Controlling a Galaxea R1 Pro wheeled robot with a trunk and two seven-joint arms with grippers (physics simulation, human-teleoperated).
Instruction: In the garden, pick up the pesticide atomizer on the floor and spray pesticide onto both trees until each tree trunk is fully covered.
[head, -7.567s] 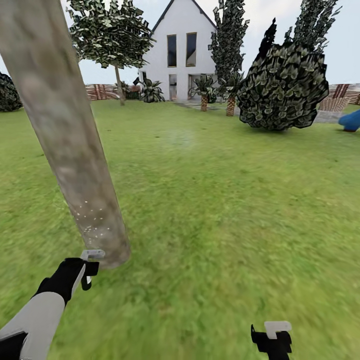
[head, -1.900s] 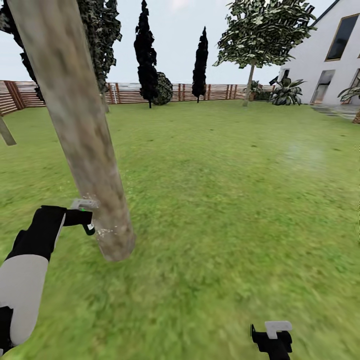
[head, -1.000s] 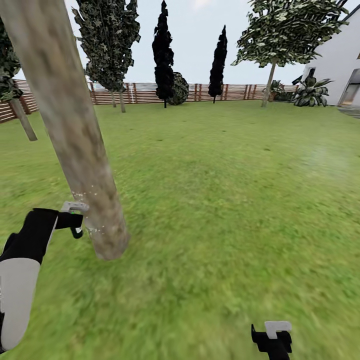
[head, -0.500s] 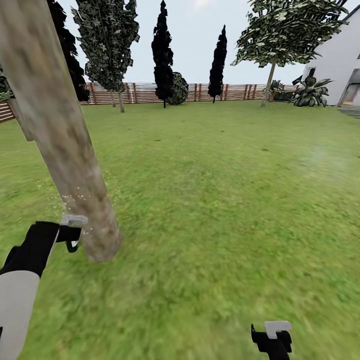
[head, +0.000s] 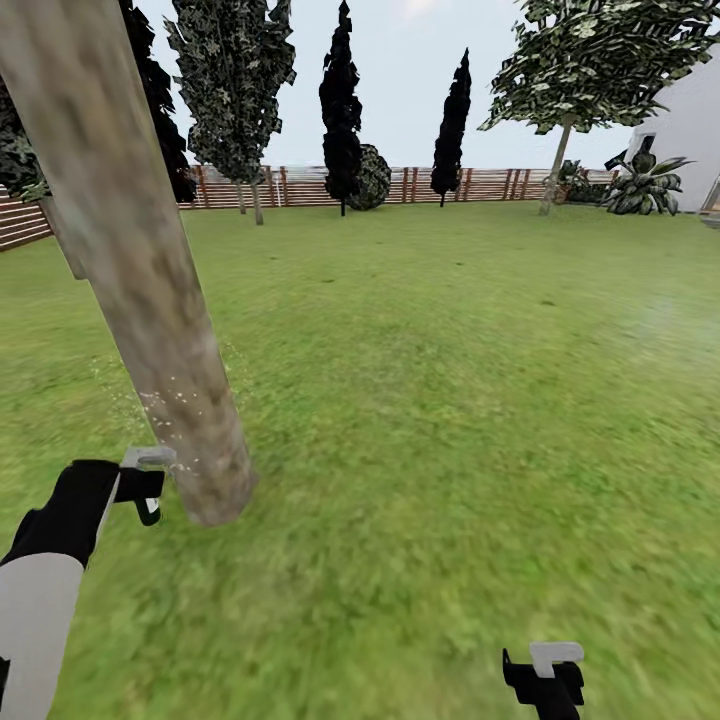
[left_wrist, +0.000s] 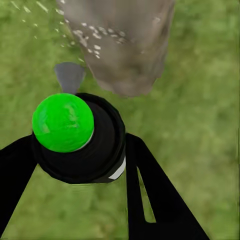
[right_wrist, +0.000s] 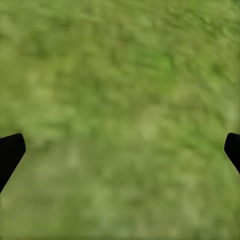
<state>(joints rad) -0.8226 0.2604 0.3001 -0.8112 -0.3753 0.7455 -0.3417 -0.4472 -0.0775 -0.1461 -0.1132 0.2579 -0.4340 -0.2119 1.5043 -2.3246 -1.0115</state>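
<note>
Since half a second ago, the left gripper (head: 148, 487) has been lowered slightly beside the leaning tree trunk (head: 150, 300), still clenched on the pesticide atomizer (left_wrist: 80, 137). The atomizer is held upright between the fingers, green cap (left_wrist: 63, 122) toward the wrist camera and grey nozzle (left_wrist: 69, 76) aimed at the speckled trunk base just beside it. Open lawn (head: 450, 400) is left rightward to the fence (head: 400, 185); the right gripper (head: 545, 672) is spread, empty, over grass.

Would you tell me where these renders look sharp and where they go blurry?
Head view: the leaning tree trunk and fence are fairly crisp, the near grass smeared. Left wrist view: the atomizer's green cap is sharp, the lawn soft. Right wrist view: the grass is all blur.
</note>
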